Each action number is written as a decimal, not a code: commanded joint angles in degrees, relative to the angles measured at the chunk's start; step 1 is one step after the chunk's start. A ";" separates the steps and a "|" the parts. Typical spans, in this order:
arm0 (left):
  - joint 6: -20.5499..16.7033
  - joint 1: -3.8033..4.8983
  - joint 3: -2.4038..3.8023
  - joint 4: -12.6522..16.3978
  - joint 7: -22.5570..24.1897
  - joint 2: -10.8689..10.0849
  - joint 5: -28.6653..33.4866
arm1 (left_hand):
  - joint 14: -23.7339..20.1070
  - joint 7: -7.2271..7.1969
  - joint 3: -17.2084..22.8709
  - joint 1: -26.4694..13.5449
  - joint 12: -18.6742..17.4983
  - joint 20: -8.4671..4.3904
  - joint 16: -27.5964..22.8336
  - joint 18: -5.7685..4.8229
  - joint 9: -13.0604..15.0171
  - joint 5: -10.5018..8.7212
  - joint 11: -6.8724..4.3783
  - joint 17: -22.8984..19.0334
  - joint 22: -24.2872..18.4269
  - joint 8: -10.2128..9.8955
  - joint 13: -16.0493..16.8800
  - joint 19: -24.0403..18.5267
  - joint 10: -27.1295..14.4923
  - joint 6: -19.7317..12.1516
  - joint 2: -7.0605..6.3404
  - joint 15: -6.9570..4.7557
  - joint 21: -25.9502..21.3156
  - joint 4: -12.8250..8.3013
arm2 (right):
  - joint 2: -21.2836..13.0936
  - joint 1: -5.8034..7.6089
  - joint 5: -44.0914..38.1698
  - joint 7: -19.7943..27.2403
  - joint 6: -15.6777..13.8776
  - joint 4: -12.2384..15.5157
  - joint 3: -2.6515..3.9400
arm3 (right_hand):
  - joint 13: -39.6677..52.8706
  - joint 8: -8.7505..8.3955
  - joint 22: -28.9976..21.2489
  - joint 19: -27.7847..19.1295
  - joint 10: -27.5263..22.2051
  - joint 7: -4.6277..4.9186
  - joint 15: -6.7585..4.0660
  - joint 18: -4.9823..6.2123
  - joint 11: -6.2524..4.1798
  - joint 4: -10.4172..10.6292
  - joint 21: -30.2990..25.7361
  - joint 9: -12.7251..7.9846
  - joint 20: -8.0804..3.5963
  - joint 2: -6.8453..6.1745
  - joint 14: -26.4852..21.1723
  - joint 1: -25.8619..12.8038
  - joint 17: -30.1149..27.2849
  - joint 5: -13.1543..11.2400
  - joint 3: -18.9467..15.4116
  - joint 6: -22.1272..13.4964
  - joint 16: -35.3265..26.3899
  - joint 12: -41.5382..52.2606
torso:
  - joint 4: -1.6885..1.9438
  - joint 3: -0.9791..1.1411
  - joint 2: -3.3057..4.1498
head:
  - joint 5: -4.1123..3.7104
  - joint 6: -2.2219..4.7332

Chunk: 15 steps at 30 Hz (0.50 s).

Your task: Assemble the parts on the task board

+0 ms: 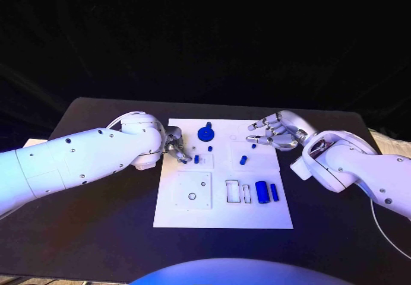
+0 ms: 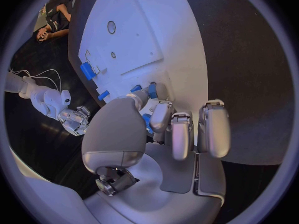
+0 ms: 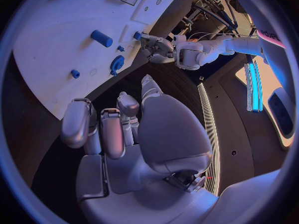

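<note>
The white task board (image 1: 223, 211) lies mid-table. My left hand (image 1: 177, 148) is at its left edge, thumb and fingertips closed round a small blue part (image 1: 197, 158) that stands on the board; the left wrist view shows that part (image 2: 151, 89) at the fingertips (image 2: 163, 107). My right hand (image 1: 274, 133) hovers over the board's far right corner, fingers spread and holding nothing. A round blue disc (image 1: 206, 133), a short blue peg (image 1: 243, 159) and two blue cylinders (image 1: 267, 192) lie on the board. The right wrist view shows the peg (image 3: 101, 38) and disc (image 3: 116, 63).
A square white plate with a hole (image 1: 193, 191) and a narrow rectangular slot (image 1: 233, 190) sit in the board's near half. Black table (image 1: 94, 225) surrounds the board on all sides. My left forearm (image 1: 77, 160) reaches in from the left towards the board's left edge.
</note>
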 commanded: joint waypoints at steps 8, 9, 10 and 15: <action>2.18 -0.45 -0.32 0.05 0.15 0.16 0.05 | 5.93 -0.37 3.65 0.44 -0.17 -0.02 0.17 -0.90 0.04 -0.52 0.13 15.08 7.25 0.14 -0.08 3.09 0.18 0.43 0.14 0.17 0.06 -3.89 | 0.07 -0.03 -0.12 0.48 0.68 0.05 0.00 | -0.05 -0.13 -0.05 -0.51 -0.41 -0.06 0.13 1.11 0.01 -0.01 -0.31 0.02 -0.04 0.31 3.15 -0.05 2.12 0.32 -0.20 0.12 -0.37 -0.14 | 0.04 0.01 0.00 | -0.13 -0.04; 2.10 -0.45 -0.32 -0.01 0.14 0.17 0.15 | 5.93 -0.36 3.57 0.35 -0.21 0.00 0.17 -0.88 0.03 -0.57 0.15 15.08 7.17 0.12 -0.12 3.06 0.17 0.43 0.07 0.19 -0.03 -3.86 | 0.07 -0.03 -0.12 0.48 0.67 0.06 0.00 | -0.06 -0.13 -0.10 -0.53 -0.42 -0.06 0.13 1.12 0.01 0.00 -0.34 0.02 -0.04 0.32 3.15 -0.06 2.11 0.33 -0.22 0.12 -0.39 -0.15 | 0.04 0.02 0.00 | -0.13 -0.04; 2.03 -0.45 -0.32 -0.07 0.12 0.19 0.19 | 5.93 -0.32 3.31 0.02 -0.28 0.03 0.17 -0.86 0.02 -0.66 0.19 15.08 7.12 0.07 -0.20 3.03 0.13 0.41 -0.20 0.23 -0.11 -3.75 | 0.07 -0.03 -0.12 0.47 0.66 0.06 0.00 | -0.10 -0.14 -0.20 -0.57 -0.45 -0.05 0.13 1.14 0.01 0.02 -0.40 0.02 -0.04 0.35 3.15 -0.10 2.07 0.35 -0.26 0.12 -0.41 -0.19 | 0.01 0.03 0.00 | -0.11 -0.02; 1.72 -0.44 -0.32 -0.44 0.06 0.34 0.43 | 5.93 -0.33 0.96 -3.28 -0.69 0.17 0.17 -0.81 -0.11 -0.64 0.23 15.08 7.03 -0.21 -0.65 2.96 -0.10 0.66 -1.63 0.30 -0.32 -1.60 | 0.03 -0.03 -0.12 0.45 0.62 0.11 0.00 | -0.16 -0.14 -0.28 -0.60 -0.49 -0.05 0.13 1.16 0.02 0.07 -0.44 0.02 -0.04 0.37 3.14 -0.18 2.03 0.37 -0.32 0.10 -0.45 -0.26 | -0.02 0.05 0.00 | -0.05 -0.05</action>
